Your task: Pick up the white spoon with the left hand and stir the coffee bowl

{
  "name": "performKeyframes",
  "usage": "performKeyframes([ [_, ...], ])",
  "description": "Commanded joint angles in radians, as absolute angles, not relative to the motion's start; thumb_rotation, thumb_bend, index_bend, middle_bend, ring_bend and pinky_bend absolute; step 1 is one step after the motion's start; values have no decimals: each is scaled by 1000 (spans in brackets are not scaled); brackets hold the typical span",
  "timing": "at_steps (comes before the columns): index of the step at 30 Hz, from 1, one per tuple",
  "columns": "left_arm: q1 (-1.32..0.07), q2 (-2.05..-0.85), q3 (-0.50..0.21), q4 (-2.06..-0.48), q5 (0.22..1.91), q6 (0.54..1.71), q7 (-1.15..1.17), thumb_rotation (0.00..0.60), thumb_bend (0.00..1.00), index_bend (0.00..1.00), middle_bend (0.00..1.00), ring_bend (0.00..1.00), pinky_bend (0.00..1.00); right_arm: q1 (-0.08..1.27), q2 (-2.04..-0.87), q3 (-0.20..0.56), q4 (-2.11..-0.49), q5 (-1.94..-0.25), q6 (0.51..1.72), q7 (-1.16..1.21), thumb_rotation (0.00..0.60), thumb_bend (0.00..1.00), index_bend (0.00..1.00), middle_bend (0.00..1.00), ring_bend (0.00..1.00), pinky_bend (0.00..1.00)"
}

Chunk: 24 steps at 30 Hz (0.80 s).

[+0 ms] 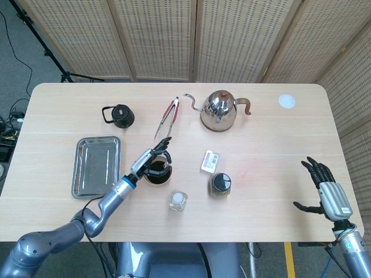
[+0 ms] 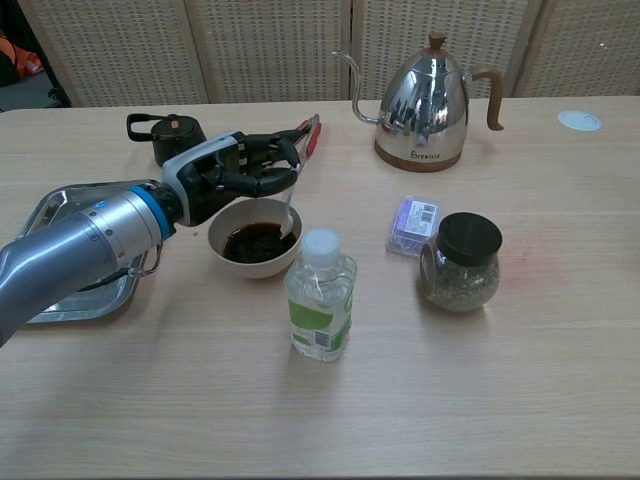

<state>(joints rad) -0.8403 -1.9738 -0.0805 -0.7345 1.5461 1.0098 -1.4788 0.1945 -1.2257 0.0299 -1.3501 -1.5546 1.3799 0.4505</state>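
A white bowl of dark coffee (image 2: 254, 240) (image 1: 156, 171) stands mid-table. My left hand (image 2: 232, 173) (image 1: 152, 157) hovers over the bowl's far rim and pinches the white spoon (image 2: 288, 213), whose lower end dips into the coffee at the bowl's right side. In the head view the spoon is too small to make out. My right hand (image 1: 323, 188) is far off at the table's right front edge, fingers spread, holding nothing; the chest view does not show it.
A small clear bottle (image 2: 320, 295) stands just in front of the bowl, a dark-lidded jar (image 2: 460, 261) and a purple packet (image 2: 413, 222) to the right. Behind lie red tongs (image 2: 303, 135), a steel kettle (image 2: 430, 105) and a black pot (image 2: 172, 140). A metal tray (image 2: 60, 215) sits left.
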Motion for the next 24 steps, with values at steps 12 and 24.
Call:
performKeyframes([
  [12,-837,-2009,-47,-756,1568,1017,-1491,600,484,664,0,0,0,194,-1223,31,-1349,-1554,1381,458,600,0,0,0,0,0],
  [24,-789,-1979,-19,-737,1571,1052,-1527,600,484,664,0,0,0,194,-1226,28,-1351,-1558,1381,450,600,0,0,0,0,0],
])
